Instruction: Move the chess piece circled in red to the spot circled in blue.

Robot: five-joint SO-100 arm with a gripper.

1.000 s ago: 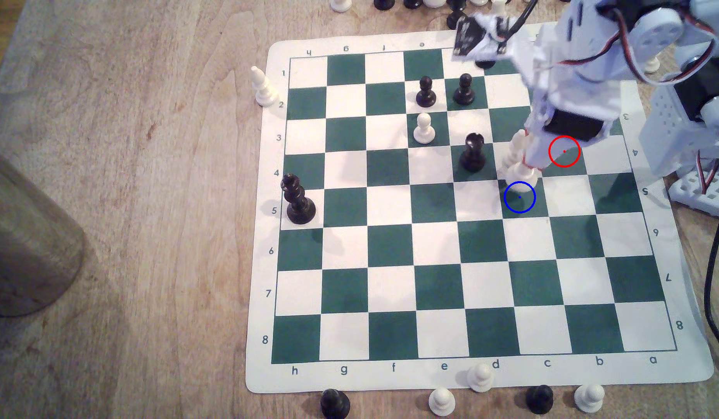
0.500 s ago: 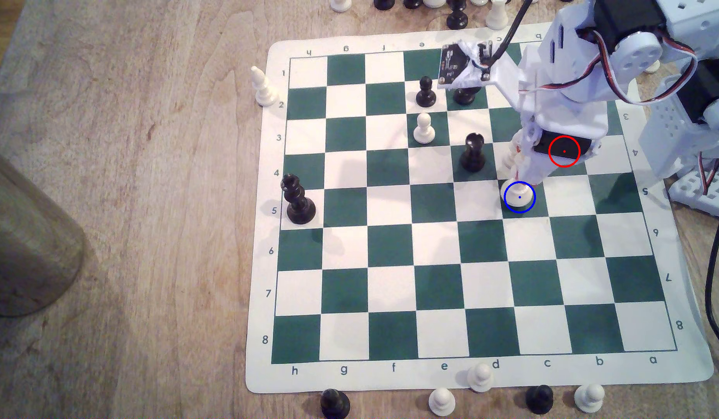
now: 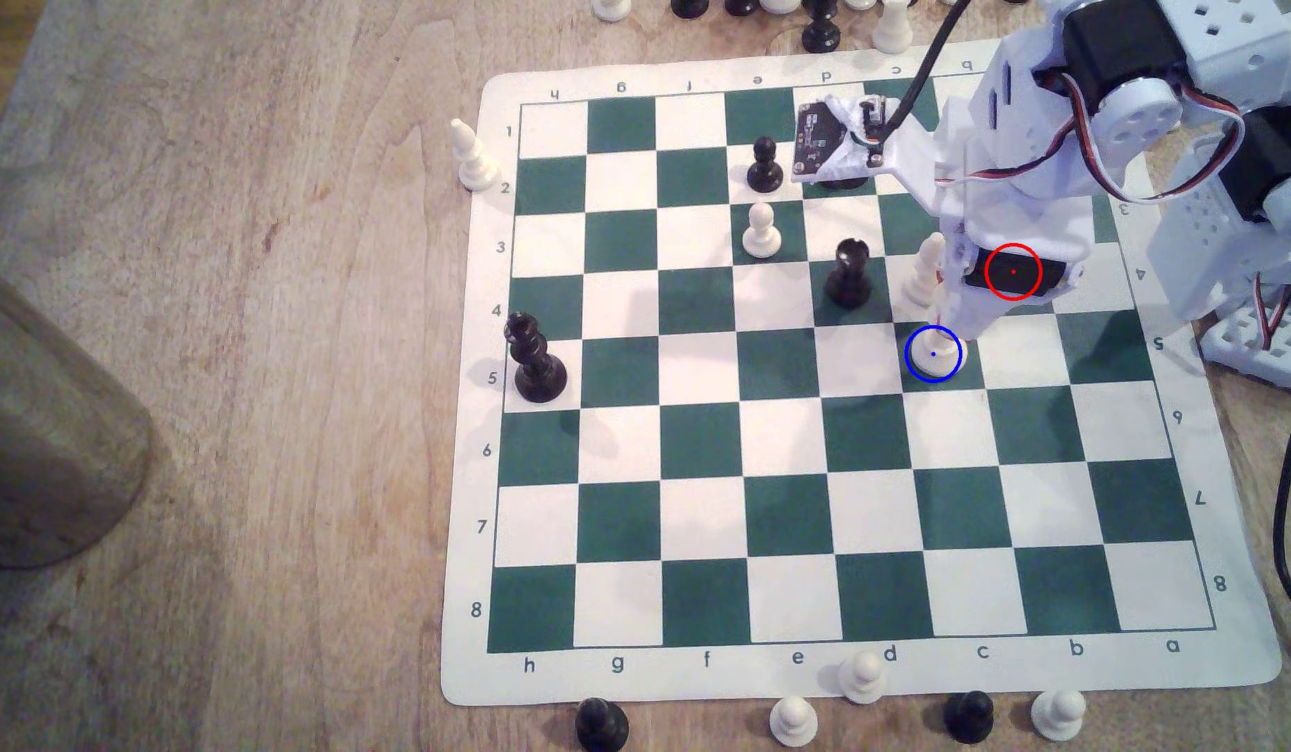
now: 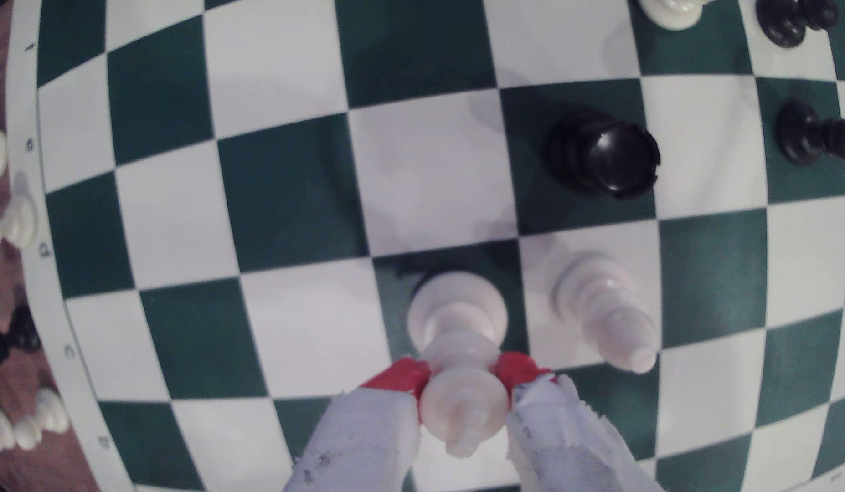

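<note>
One tall white plastic chess piece (image 4: 460,331) is being gripped at its upper stem by the red-tipped end effector (image 4: 464,378), its round base resting inside the blue-ringed dark green square (image 3: 946,376). A white pointed-top piece (image 3: 925,271) is standing just beside it.

Soft, warm, even light — faint shadows, slight overall blur; wrist view bulges, perhaps fisheye.
</note>
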